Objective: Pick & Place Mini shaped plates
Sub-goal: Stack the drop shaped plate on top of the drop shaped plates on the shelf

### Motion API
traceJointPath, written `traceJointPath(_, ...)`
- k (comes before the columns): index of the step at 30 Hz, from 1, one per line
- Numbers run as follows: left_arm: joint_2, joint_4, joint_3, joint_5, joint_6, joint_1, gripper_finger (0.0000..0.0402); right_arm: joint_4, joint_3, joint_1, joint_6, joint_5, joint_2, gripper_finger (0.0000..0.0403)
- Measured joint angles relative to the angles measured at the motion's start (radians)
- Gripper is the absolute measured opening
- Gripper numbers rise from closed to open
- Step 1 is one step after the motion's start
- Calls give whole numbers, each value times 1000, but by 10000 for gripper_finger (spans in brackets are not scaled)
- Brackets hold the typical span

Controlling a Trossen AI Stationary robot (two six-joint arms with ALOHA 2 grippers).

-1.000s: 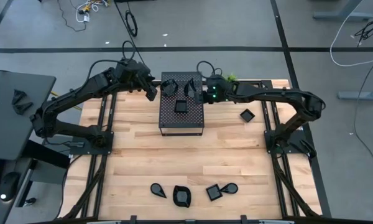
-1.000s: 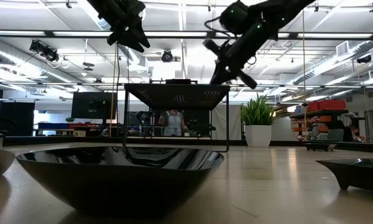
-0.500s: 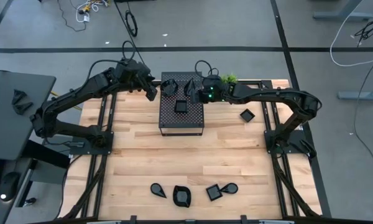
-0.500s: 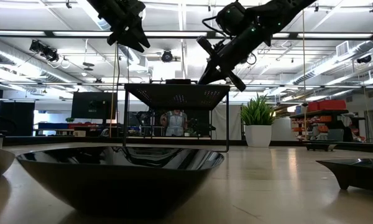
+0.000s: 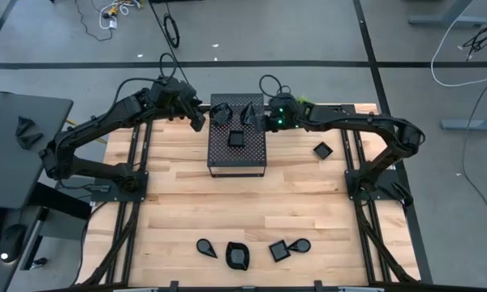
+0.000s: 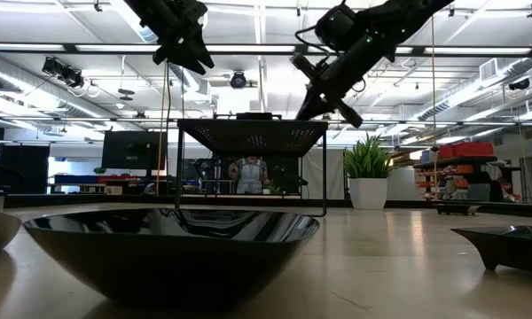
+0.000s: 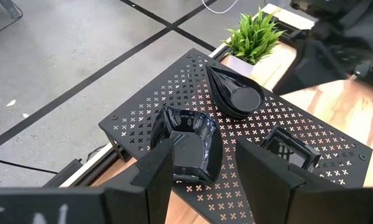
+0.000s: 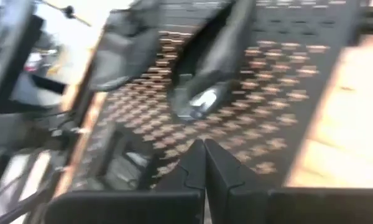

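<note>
Three mini shaped plates lie on top of the black perforated box (image 5: 237,154): a leaf-shaped one (image 7: 186,142), a teardrop one (image 7: 235,93) and a square one (image 7: 288,147). My left gripper (image 7: 205,168) hangs open above the box's far-left corner, its fingers above and on either side of the leaf plate. My right gripper (image 5: 265,121) is shut and slants down over the box's far-right part, close above the top, with nothing between its fingers. Another square plate (image 5: 322,150) rests on the table right of the box.
Several more plates (image 5: 237,255) lie in a row near the table's front edge; one fills the foreground of the low view (image 6: 173,244). A small green potted plant (image 5: 299,101) stands at the far edge behind my right gripper. Bare wood lies between box and front row.
My right gripper, staying shut, has swung a little toward the table's left over the box and then back toward the right, ending about where it began. The plates on the box have not moved.
</note>
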Motion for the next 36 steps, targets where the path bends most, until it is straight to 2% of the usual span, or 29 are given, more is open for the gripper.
traceJointPath(8,0,0,0,0,0,0,177,100,0,-13,3,18,44,0)
traceJointPath(16,0,0,0,0,0,0,177,55,-1,-14,6,60,47,0)
traceJointPath(23,0,0,0,0,0,0,177,116,0,-14,2,53,58,0)
traceJointPath(31,0,0,0,0,0,0,177,144,0,-14,-2,97,71,0)
traceJointPath(36,0,0,0,0,0,0,177,144,0,-11,-30,97,40,0)
